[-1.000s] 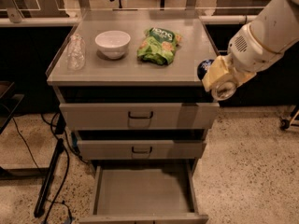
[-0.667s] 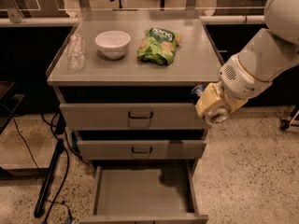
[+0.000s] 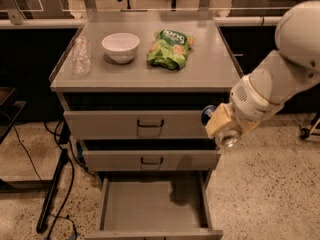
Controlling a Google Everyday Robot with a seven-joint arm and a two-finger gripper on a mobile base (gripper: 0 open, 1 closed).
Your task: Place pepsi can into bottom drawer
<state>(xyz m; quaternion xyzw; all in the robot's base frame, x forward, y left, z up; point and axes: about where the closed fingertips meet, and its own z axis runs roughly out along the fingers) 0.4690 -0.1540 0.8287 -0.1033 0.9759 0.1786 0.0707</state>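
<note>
My gripper (image 3: 219, 126) hangs in front of the right end of the cabinet's top drawer, well above the floor. It is shut on the pepsi can (image 3: 207, 115). Only a blue patch of the can shows at the gripper's upper left, and a silver end shows at the lower right. The can is held tilted. The bottom drawer (image 3: 145, 206) is pulled open below and to the left of the gripper. Its flat grey inside holds nothing, and a shadow lies at its back right.
On the cabinet top (image 3: 210, 74) stand a clear plastic bottle (image 3: 81, 57), a white bowl (image 3: 120, 46) and a green chip bag (image 3: 169, 49). The two upper drawers (image 3: 142, 125) with dark handles stand slightly out. Cables and a dark pole (image 3: 52, 191) lie on the floor at the left.
The gripper has come down and to the left with the can, from beside the cabinet top's right edge to in front of the top drawer's right end.
</note>
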